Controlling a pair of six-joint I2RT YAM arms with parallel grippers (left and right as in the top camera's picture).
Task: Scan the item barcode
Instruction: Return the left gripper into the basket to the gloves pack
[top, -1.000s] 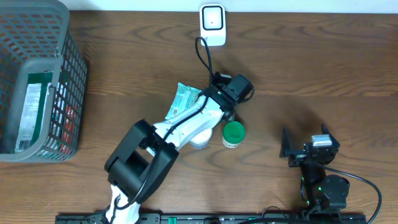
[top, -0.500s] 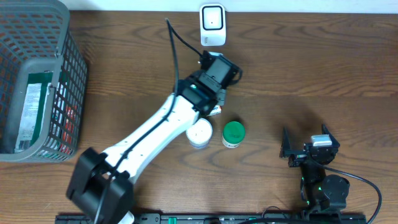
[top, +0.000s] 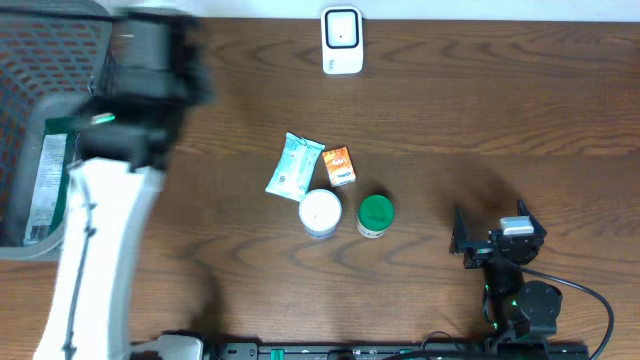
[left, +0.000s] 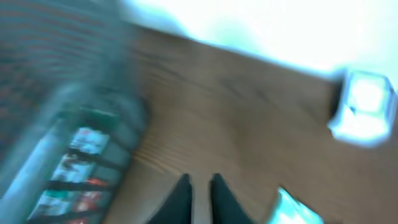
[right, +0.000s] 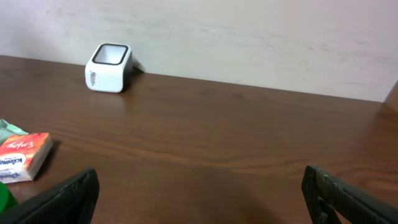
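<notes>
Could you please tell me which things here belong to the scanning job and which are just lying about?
Belonging to the job, probably:
scanner; basket with the green-and-white packet inside; left gripper, up at the basket.

Lying about for now:
teal packet; orange box; white-lidded jar; green-lidded jar; right gripper, open and idle.

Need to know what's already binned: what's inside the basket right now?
A flat green-and-white package lies inside the basket. The left arm covers the basket's right side, so anything there is hidden. The left wrist view is too blurred to add more.
</notes>
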